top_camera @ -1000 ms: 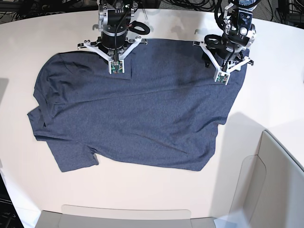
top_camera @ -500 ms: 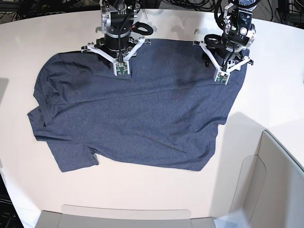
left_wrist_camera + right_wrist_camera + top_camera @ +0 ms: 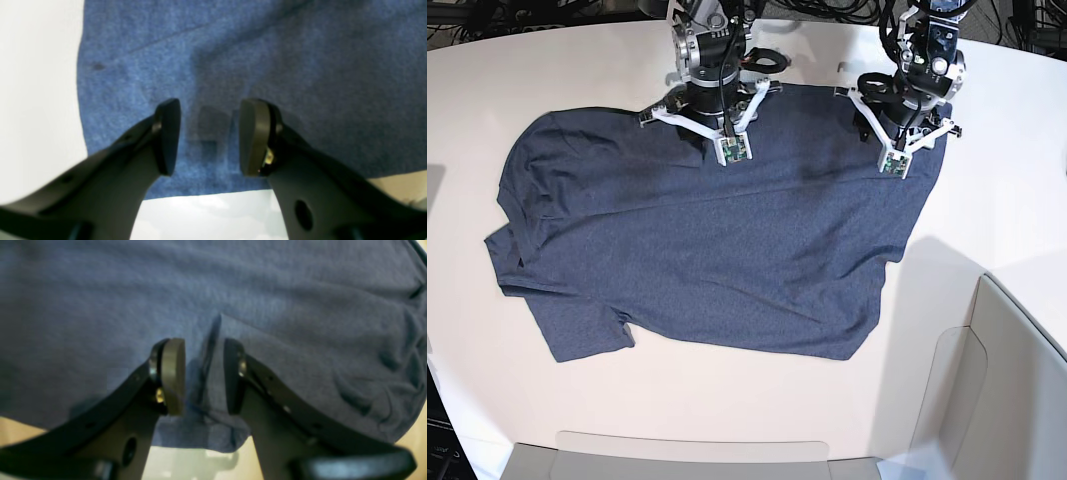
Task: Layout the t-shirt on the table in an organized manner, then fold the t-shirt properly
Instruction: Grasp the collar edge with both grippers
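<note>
Since a second ago the right arm has slid along the shirt's far hem toward 3 o'clock, and its jaws have parted; the left arm has not shifted.

From the near edge outward: the t-shirt [image 3: 707, 240] lies spread over the middle of the surface [image 3: 727, 400], one sleeve at 7 o'clock, some rumpling at 9 o'clock, the far hem at 12 o'clock under both arms.

The right gripper [image 3: 203, 373] has its jaws partly open, astride a raised crease of cloth; whether the pads still touch it I cannot tell. The left gripper [image 3: 208, 135] stands well open over flat fabric, close to the hem, holding nothing.

To lay the shirt out well, I would pinch only the hem, both sides together, then draw it taut and straight before lowering, so the wrinkles at 9 o'clock ease out.
</note>
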Available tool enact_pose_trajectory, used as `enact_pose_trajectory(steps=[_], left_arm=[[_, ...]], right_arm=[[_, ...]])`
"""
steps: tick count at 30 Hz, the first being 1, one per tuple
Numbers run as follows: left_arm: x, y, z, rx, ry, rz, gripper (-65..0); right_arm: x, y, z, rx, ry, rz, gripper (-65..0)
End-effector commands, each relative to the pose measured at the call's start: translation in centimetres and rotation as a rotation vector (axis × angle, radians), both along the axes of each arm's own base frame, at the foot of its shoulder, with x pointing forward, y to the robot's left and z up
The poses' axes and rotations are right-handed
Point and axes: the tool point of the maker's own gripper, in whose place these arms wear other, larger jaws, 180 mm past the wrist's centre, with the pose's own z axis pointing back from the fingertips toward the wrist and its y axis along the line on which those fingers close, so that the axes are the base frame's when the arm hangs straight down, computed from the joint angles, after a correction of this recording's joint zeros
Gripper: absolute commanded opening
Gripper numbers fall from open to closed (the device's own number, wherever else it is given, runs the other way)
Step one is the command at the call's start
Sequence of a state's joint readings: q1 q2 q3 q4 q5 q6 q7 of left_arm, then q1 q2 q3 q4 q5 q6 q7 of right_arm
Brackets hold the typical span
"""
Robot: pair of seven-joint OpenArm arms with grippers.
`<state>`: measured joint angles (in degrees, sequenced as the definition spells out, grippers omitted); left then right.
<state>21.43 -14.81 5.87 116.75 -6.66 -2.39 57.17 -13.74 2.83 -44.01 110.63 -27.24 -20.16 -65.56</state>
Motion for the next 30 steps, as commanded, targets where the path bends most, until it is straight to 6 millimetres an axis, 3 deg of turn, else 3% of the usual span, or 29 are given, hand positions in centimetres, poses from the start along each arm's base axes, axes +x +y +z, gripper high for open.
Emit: enact_pose_trajectory(steps=[1,6,11,14,21,30], left_arm=[[0.4,0.1,0.7,0.002,-0.027,-0.001,-36.7],[0.4,0.1,0.6,0.002,-0.024,0.000,-36.7],[0.4,0.1,0.6,0.002,-0.024,0.000,-36.7],[0.4,0.1,0.6,0.002,-0.024,0.000,-36.7],[-0.1,0.1,0.3,0.002,-0.012,-0.001,-36.7],[-0.1,0.1,0.3,0.002,-0.013,-0.001,-36.7]], right_arm=[[0.1,1.2,1.5,0.039,-0.043,0.022,-45.1],[-0.1,1.0,1.1,0.028,-0.031,0.022,-42.4],[-0.8,0.6,-0.7,-0.015,0.027,0.023,-21.3],[-1.2,0.4,-1.7,-0.039,0.060,0.026,-13.2],[-1.2,-0.5,-2.1,-0.069,0.063,0.026,-12.8],[0.0,-4.9,-2.0,-0.176,0.024,-0.067,-13.9]])
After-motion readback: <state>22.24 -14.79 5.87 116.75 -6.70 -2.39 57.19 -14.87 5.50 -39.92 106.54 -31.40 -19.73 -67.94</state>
